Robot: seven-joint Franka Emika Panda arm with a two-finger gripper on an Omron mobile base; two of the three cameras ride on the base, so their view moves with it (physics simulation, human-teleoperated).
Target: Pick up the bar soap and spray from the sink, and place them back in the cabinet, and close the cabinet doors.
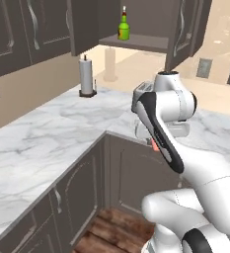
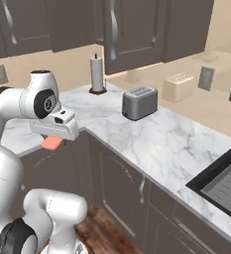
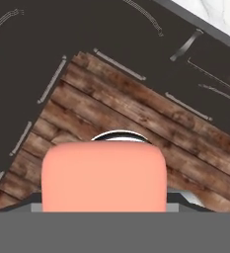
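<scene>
Holding the small flat salmon-pink bar soap (image 3: 103, 178), the claw (image 2: 52, 141) is clamped on it out over the wooden plank floor (image 3: 136, 113), near the marble counter (image 1: 47, 143). Green spray bottle (image 1: 124, 27) stands on the brown cabinet shelf (image 1: 136, 43), far up.

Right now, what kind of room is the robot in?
A kitchen, rendered: marble counter with a toaster, a paper towel roll, a black sink, and dark wall cabinets above.
</scene>
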